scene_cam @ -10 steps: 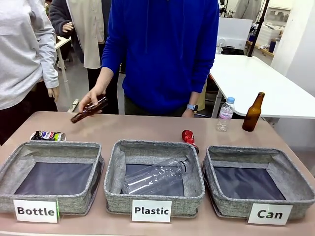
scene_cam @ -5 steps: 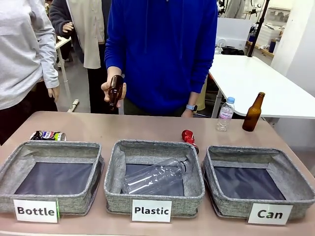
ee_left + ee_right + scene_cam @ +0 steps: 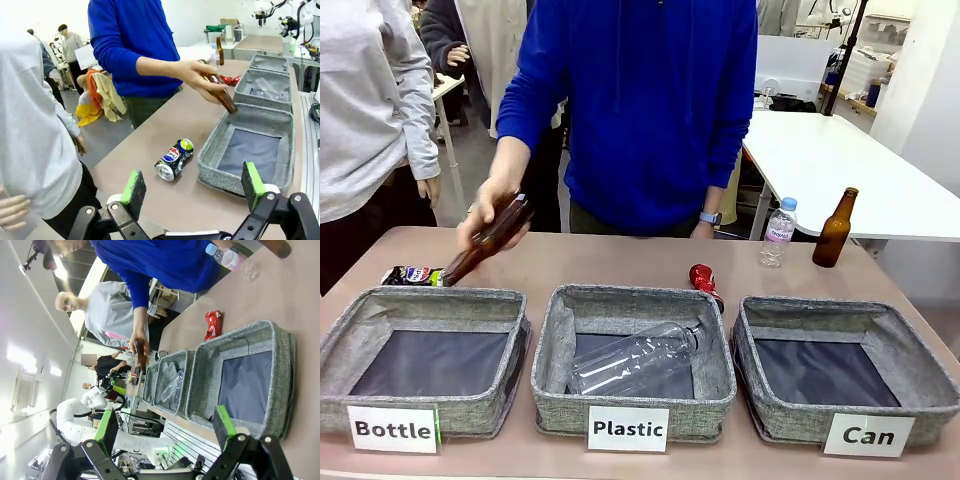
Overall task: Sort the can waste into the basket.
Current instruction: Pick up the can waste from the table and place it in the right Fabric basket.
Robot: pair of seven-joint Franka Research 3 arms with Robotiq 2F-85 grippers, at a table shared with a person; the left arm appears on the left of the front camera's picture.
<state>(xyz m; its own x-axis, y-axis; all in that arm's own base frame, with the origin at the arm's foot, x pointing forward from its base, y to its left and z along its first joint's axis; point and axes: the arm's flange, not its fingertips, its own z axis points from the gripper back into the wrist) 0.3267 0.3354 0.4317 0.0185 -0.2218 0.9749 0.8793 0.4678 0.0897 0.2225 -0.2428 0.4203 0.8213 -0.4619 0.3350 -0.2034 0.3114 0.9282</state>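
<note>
A crushed silver-dark can lies on the table just behind the far left corner of the "Bottle" basket. The person's hand tilts a brown glass bottle neck-down over that basket's far rim. A clear plastic bottle lies in the "Plastic" basket. The crushed red can rests on the table behind the gap between it and the "Can" basket. The left gripper and the right gripper both stand spread wide, gripping nothing.
</note>
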